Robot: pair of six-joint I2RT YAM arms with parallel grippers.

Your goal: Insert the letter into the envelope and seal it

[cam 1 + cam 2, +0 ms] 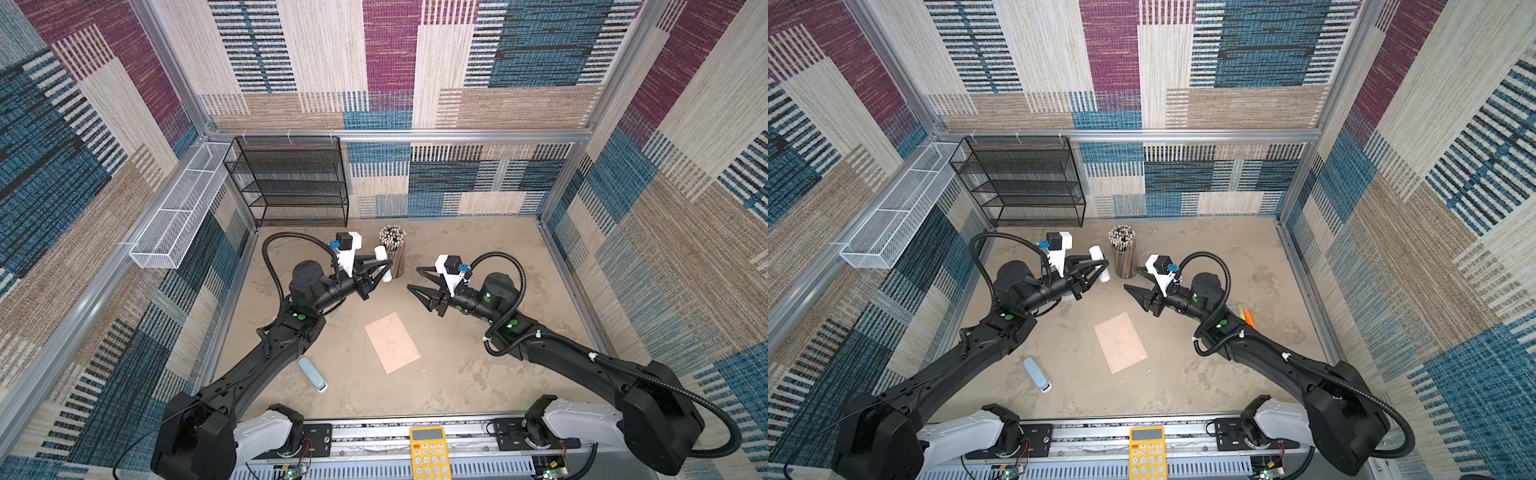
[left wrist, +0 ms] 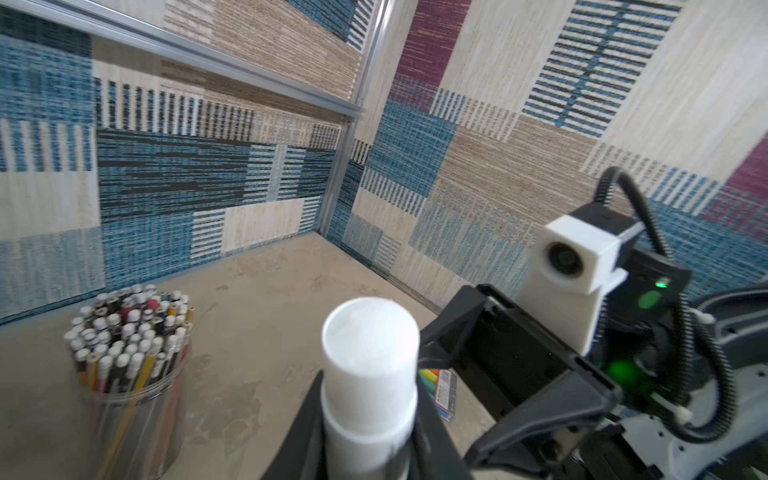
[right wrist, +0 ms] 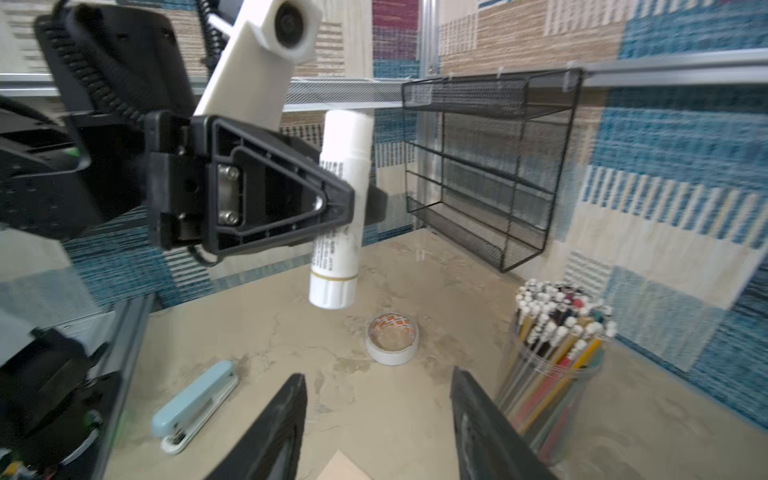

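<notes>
Okay, left gripper (image 1: 384,266) sits just left of centre in both top views, pinching a white glue stick (image 3: 347,137) round its middle, the tube held clear of the table (image 1: 478,374). Right gripper (image 1: 414,278), just right of centre, has its jaws spread wide with nothing between them. Envelope (image 1: 392,343) lies flat on the table at lower centre, closed face up, below and between the two grippers, touched by neither. Pencil cup (image 1: 392,249) stands just right of the glue stick. Blue stapler (image 1: 312,374) lies to the envelope's lower left.
</notes>
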